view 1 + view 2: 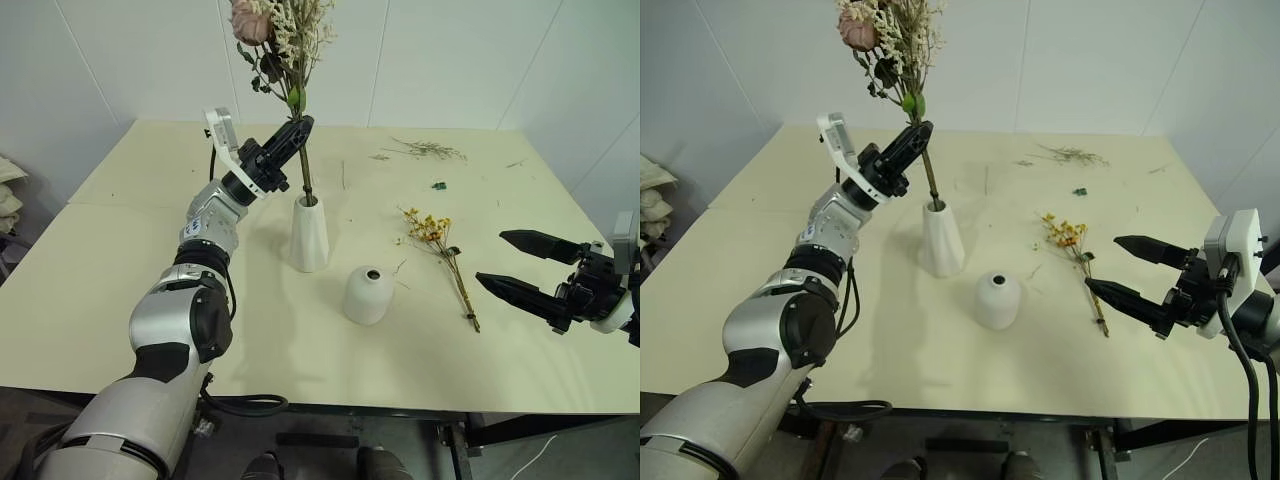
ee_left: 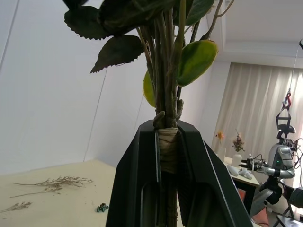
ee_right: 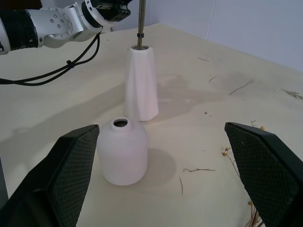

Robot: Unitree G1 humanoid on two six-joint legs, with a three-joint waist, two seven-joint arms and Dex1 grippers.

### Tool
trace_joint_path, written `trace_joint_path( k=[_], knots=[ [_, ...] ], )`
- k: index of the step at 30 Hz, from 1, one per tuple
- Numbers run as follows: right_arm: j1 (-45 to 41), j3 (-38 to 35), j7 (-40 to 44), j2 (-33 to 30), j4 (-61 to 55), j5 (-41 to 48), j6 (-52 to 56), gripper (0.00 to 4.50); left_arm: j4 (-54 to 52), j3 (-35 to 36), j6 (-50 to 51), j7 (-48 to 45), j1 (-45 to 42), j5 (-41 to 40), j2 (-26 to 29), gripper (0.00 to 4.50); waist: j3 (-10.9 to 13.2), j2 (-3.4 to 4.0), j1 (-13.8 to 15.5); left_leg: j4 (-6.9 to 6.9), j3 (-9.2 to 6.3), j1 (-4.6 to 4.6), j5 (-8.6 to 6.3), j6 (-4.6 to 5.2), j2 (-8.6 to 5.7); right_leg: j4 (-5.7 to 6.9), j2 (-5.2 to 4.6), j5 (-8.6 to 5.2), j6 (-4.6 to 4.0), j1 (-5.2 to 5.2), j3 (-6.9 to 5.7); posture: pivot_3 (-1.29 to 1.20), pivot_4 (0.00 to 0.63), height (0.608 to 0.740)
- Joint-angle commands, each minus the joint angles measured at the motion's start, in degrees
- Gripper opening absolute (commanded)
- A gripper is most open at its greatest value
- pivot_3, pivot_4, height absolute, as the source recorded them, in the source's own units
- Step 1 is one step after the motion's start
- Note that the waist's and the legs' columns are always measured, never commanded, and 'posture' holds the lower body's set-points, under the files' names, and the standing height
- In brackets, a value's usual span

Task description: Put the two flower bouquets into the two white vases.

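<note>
Left gripper (image 1: 297,130) clamped on rose bouquet (image 1: 283,45), stem tip already in tall vase (image 1: 308,235); should lower straight w/o tipping it. Right gripper (image 1: 520,263) hangs wide apart.

— How many vases do I have here?
— Two: a tall cone vase (image 1: 309,235) and a short bulb vase (image 1: 368,295).
— And bouquets?
— Two: my rose bouquet (image 1: 283,45), plus a yellow-flowered bouquet (image 1: 440,255).

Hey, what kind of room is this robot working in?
Probably a robotics lab or test room: plain white panel walls, a bare work table, and another robot at a bench behind.
</note>
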Motion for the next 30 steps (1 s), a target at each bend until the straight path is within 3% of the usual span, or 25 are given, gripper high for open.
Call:
trace_joint_path(
  k=[1, 19, 30],
  knots=[
    [-0.2, -0.64, -0.24, -0.58, -1.05, -0.03, -1.45, 4.5, -0.26, -1.04, -1.33, -0.23, 0.32, 1.65, -0.04, 0.13, 0.0, 0.0, 0.01, 0.0, 0.0, 0.0, 0.0, 0.0, 0.0, 0.0, 0.0, 0.0, 0.0, 0.0, 0.0, 0.0, 0.15, 0.74],
    [-1.15, 1.15, -0.13, -0.43, 0.34, -1.06, -2.71, 4.5, -0.32, -3.49, -3.11, -0.57, 3.72, 5.63, 0.12, 0.13, 0.0, 0.0, 0.03, 0.0, 0.0, 0.0, 0.0, 0.0, 0.0, 0.01, 0.0, 0.0, 0.0, 0.0, 0.0, 0.0, 0.15, 0.74],
    [-2.41, 2.73, 0.25, -0.64, 1.47, -1.9, -3.18, 4.5, -1.53, -4.53, -2.81, -3.4, 5.21, 6.44, 1.59, 3.57, 0.0, 0.0, -0.01, 0.0, 0.0, 0.0, 0.0, 0.0, 0.0, 0.02, 0.0, 0.0, 0.0, 0.0, 0.0, 0.0, 0.15, 0.74]
  ],
)
